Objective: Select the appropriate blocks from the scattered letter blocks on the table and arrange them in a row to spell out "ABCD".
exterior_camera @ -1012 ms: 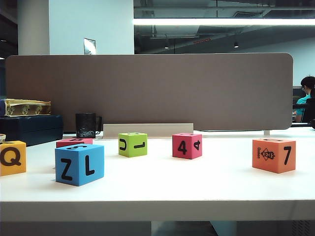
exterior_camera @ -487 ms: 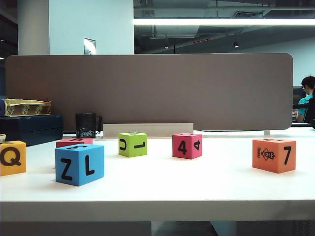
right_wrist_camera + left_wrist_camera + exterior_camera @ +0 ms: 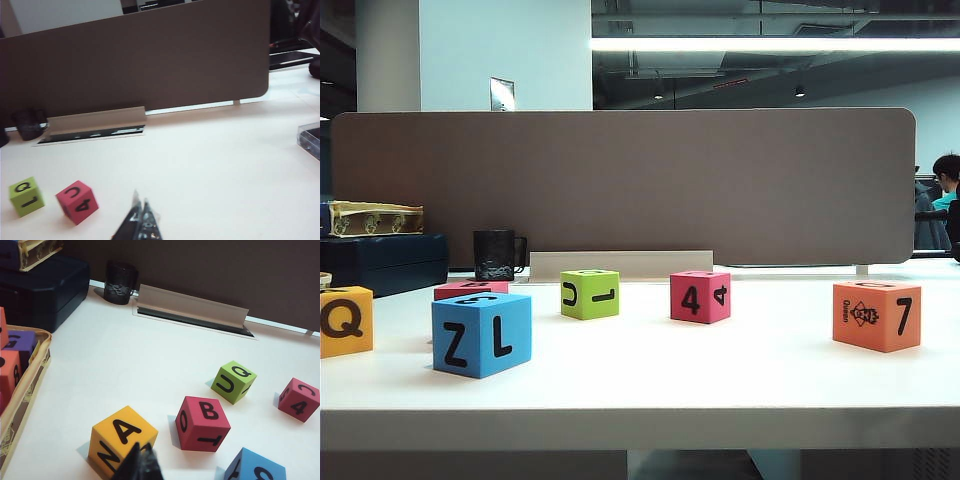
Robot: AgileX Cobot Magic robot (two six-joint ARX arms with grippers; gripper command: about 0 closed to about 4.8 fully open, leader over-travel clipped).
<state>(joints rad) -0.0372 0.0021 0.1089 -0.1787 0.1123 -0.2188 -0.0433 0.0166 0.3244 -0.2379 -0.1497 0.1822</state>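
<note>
Four foam cubes read: yellow-orange "A, N" cube [image 3: 122,439] just beside the clenched left end effector [image 3: 140,466]; red "B, T" cube [image 3: 202,423]; pink-red "4, C" cube [image 3: 76,201] near the clenched right end effector [image 3: 140,222]; orange "7, Queen" cube [image 3: 877,314].

Six foam cubes lie scattered on the white table [image 3: 720,380], all apart from each other. The yellow-orange cube [image 3: 344,320] sits at the far left and shows Q, with A on top in the left wrist view. Near it the red cube [image 3: 202,423] shows B and T, half hidden behind the blue cube [image 3: 481,333] marked Z, L. The lime-green cube [image 3: 589,293] and the pink-red cube [image 3: 700,296] with 4 stand further back. The orange cube [image 3: 877,314] with 7 rests alone at the right.
</note>
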